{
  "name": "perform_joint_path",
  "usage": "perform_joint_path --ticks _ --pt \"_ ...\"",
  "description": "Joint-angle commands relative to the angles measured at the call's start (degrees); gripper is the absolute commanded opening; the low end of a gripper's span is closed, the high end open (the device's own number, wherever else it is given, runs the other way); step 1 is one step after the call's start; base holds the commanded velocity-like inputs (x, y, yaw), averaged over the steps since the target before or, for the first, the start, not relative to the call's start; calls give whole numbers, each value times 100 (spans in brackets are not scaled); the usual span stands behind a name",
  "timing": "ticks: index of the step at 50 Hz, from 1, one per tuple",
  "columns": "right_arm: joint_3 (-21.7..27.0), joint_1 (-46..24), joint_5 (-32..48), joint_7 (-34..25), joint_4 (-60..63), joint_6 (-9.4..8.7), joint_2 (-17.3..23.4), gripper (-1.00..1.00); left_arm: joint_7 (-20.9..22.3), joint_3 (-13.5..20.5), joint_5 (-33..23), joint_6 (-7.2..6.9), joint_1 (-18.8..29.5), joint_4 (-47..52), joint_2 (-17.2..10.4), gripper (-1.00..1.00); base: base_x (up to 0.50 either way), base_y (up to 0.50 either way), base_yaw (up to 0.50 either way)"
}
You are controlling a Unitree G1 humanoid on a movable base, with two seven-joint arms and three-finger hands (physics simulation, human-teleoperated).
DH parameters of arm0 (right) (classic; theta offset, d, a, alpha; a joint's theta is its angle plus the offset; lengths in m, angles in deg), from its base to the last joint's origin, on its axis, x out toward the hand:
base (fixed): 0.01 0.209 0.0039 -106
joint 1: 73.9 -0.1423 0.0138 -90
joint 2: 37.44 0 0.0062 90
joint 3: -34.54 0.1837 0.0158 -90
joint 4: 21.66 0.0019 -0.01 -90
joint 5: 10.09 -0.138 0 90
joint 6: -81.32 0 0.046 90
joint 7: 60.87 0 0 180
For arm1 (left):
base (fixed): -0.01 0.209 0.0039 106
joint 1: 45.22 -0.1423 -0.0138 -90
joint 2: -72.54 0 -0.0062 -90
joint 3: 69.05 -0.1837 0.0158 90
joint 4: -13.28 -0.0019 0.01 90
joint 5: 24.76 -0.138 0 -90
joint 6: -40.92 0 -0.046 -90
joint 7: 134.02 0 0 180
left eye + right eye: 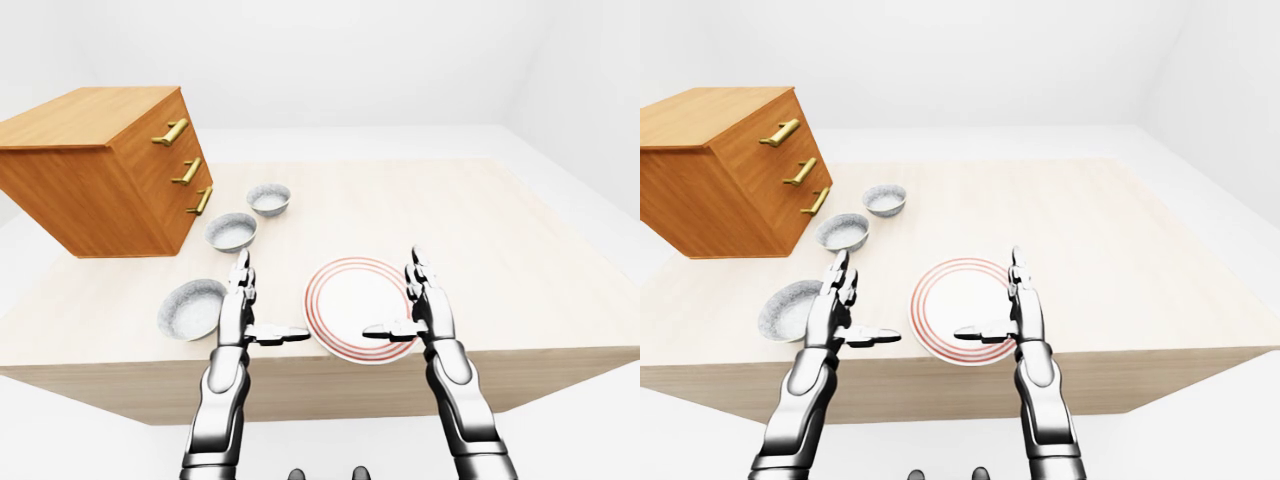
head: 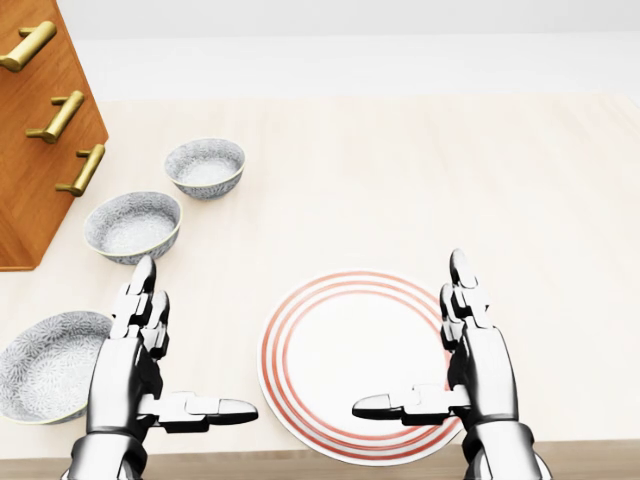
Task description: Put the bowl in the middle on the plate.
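Note:
Three grey patterned bowls stand in a slanted row on the table in the head view: a small one (image 2: pixel 205 166) at the top, the middle bowl (image 2: pixel 132 226) below it, and a wide one (image 2: pixel 50 365) at the lower left. A white plate (image 2: pixel 340 358) with red rings lies at the bottom centre. My left hand (image 2: pixel 170 350) is open, hovering between the wide bowl and the plate, below the middle bowl. My right hand (image 2: pixel 430 345) is open over the plate's right rim. Neither holds anything.
A wooden drawer chest (image 2: pixel 40 130) with brass handles stands at the table's (image 2: pixel 450 180) left side, close to the bowls. The table's near edge runs just below the plate in the head view.

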Motion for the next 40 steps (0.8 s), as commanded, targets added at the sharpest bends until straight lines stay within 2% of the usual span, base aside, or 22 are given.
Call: perform_joint_path --ticks 1,3,4,7,9,16,17,19,24,28,29,30,31,32,33,36,37,39,40 --pt "130 -9 10 -111 -69 -18 79 100 146 118 57 -13 -7 35 -60 100 0 0 0" --pt "138 -4 10 -110 -39 -46 81 100 146 119 58 -7 -4 26 -59 100 0 0 0" --pt "113 -33 207 -45 -220 29 124 100 152 120 58 17 5 -8 -61 100 0 0 0" --pt "122 -37 228 -50 -234 36 118 100 152 120 58 19 6 -11 -61 100 0 0 0" --pt "114 -63 335 -41 -385 175 133 100 150 118 52 14 -1 -1 -63 100 0 0 0" --pt "90 -49 503 -3 -383 160 132 100 149 114 31 -5 -23 42 -63 100 0 0 0" --pt "-7 -21 727 23 -396 223 150 100 155 103 20 10 -39 50 -60 100 0 0 0" --pt "-68 17 943 44 -279 149 143 100 150 104 10 15 -31 36 -59 100 0 0 0" --pt "-29 12 1136 74 -266 152 156 100 142 116 15 12 -25 26 -60 100 0 0 0" --pt "-27 -22 1487 79 -188 70 222 100 137 119 8 49 -28 -14 -62 100 0 0 0" --pt "13 -69 1547 76 -129 -48 237 100 126 121 0 37 -26 -14 -62 100 0 0 0" --pt "35 -99 1574 67 -150 -51 246 100 125 119 0 25 -29 -3 -61 100 0 0 0" --pt "31 -54 1727 51 39 -216 275 100 120 127 2 62 -10 -59 -62 100 0 0 0" --pt "40 -51 1745 41 52 -225 268 100 119 127 2 65 -9 -63 -63 100 0 0 0" --pt "49 -15 1800 -24 218 -354 277 100 116 119 -1 34 -22 -26 -60 100 0 0 0" --pt "87 -8 1955 -126 379 -484 317 100 111 115 -7 48 -22 -43 -59 100 0 0 0" --pt "164 -10 1915 -209 515 -484 331 100 103 115 -10 37 -19 -36 -58 100 0 0 0" --pt "215 -2 1926 -256 556 -484 348 100 104 123 -17 131 15 -166 -64 100 0 0 0" --pt "235 34 1942 -300 628 -484 357 100 100 119 -18 112 7 -139 -62 100 0 0 0"
